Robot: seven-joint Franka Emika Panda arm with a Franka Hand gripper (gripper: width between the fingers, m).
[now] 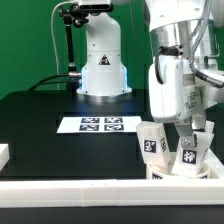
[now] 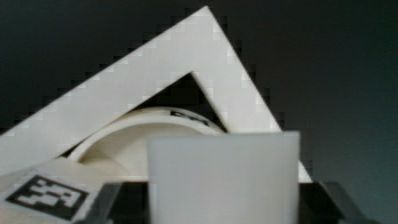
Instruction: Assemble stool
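My gripper [image 1: 190, 132] reaches down at the exterior view's right and is shut on an upright white stool leg [image 1: 188, 155] that bears a tag. In the wrist view this leg [image 2: 222, 170] fills the space between my dark fingers [image 2: 128, 200], which press on its sides. The round white seat [image 2: 151, 135] lies just beneath it; in the exterior view the seat [image 1: 165, 172] is low and mostly hidden. A second tagged leg [image 1: 152, 142] leans beside the held one, and its tag shows in the wrist view [image 2: 45, 195]. A third leg is not clearly visible.
White rails [image 1: 90, 188] edge the black table and meet in a corner [image 2: 214, 60] close to the seat. The marker board [image 1: 100, 124] lies mid-table before the robot base [image 1: 102, 70]. A small white block [image 1: 3, 153] sits at the exterior view's left edge.
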